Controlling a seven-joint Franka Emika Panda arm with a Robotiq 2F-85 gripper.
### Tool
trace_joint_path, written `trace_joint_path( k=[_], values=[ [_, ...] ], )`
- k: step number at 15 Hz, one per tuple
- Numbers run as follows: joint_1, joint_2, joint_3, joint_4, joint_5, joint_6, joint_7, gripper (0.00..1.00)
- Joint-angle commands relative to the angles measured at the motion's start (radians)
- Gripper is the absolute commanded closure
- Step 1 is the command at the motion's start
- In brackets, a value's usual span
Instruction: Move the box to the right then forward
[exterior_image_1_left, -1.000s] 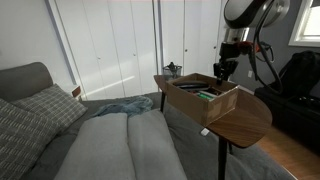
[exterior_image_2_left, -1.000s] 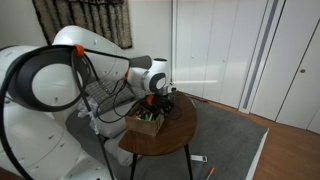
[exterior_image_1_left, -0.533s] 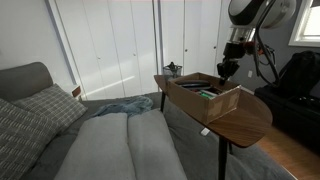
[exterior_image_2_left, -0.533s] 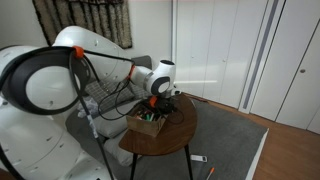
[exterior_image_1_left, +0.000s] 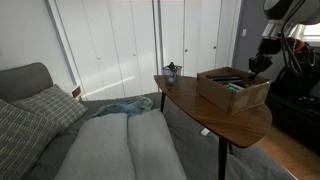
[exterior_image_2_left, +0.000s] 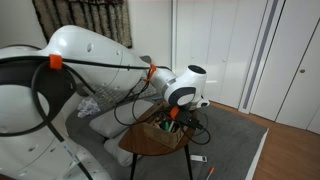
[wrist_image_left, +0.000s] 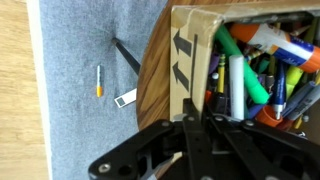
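In an exterior view the box (exterior_image_1_left: 233, 90) sits on the wooden table (exterior_image_1_left: 200, 115), well apart from a small dark glass (exterior_image_1_left: 172, 71). My gripper (exterior_image_1_left: 257, 70) is at its far wall, with a grey couch (exterior_image_1_left: 110, 140) and white closet doors (exterior_image_1_left: 110, 45) nearby. In an exterior view grey carpet (exterior_image_2_left: 235, 140) lies under the table. In the wrist view my fingers are pinching the box's cardboard wall, markers (wrist_image_left: 240, 80) packed inside

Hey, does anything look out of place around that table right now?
Two small items, an orange-tipped stick and a white tag, lie on the grey carpet beside the table, perhaps dropped from the cardboard box.
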Motion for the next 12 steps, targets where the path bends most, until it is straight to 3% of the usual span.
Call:
trace_joint_path(
  k=[1,6,12],
  values=[
    [0.002,0.010,0.006,0.006,0.007,-0.004,0.000,0.98],
    [0.014,0.144,-0.031,0.148,0.080,-0.042,-0.097,0.98],
    [-0.023,0.322,-0.006,0.411,0.075,-0.182,-0.188,0.98]
  ],
)
